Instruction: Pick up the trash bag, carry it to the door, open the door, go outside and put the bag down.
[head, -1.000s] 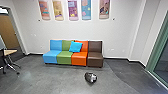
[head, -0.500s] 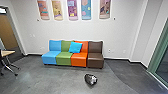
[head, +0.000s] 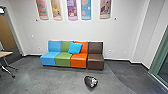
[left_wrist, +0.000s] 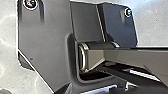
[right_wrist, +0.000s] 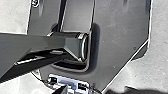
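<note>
The trash bag (head: 90, 82), a small dark bundle with a shiny silvery patch on its right side, lies on the grey floor (head: 57, 80) in the lower middle of the head view. It rests in front of the orange and brown seats, apart from them, and nothing is touching it. In the left wrist view I see the robot's own dark plate and jointed bar, and the same parts appear in the right wrist view. How either gripper stands cannot be made out.
A row of blue, green, orange and brown seats (head: 96, 61) with a blue cushion (head: 75, 48) stands along the wall. At the left are a table (head: 4, 53) and a wooden door (head: 7, 32); a green-framed glass panel (head: 160, 53) is at the right.
The whole head picture has shifted a little, with the bag and seats showing slightly lower and nearer, so the camera has moved. The bag lies where it was on the floor.
</note>
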